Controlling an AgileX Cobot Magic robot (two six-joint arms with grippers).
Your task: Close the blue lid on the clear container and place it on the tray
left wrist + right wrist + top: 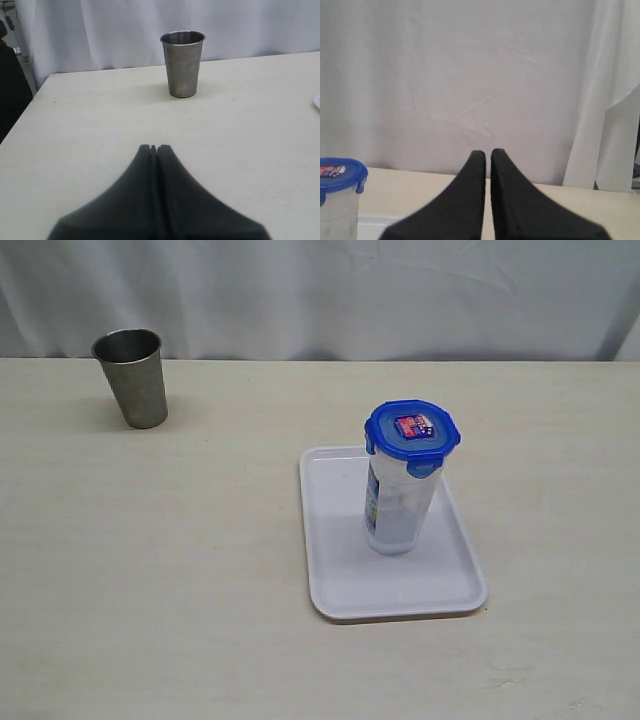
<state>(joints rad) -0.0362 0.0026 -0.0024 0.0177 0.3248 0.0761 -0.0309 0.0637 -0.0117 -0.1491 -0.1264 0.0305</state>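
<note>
container (400,515) stood upright on tray (335,585), right of centre, lid (412,430) on top. left gripper (154,148) and right gripper (488,152) both pressed together, holding nothing. Looked light, stiff, slick and tippy; I'd grip mid-body, below the lid.

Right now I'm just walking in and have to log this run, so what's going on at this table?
Nothing is being handled. The clear container stands upright on the tray with the blue lid on top; whether every flap is snapped I cannot tell. The left gripper and the right gripper are both shut, empty and away from it. A steel cup stands apart on the table.
</note>
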